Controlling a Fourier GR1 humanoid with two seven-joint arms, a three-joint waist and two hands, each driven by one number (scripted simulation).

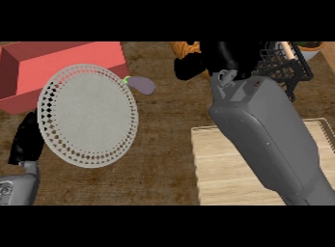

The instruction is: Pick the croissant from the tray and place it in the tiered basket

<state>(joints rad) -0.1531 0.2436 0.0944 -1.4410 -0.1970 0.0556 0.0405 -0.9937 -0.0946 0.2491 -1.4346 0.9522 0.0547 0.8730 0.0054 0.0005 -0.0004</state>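
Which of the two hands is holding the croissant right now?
The right hand, raised near the black wire tiered basket, fingers curled round the orange croissant. The left hand hangs at the lower left holding the perforated plate.

**Even, soft light, no glare**

From my seat the light looks flat and moderate over the brown surface (156, 144). The pale wooden tray (220, 169) reads brightest. I see a soft sheen along the grey right forearm (270, 140), while the black right hand (220, 60) is so dark its shape blurs together. Shadows are faint, with nothing blown out.
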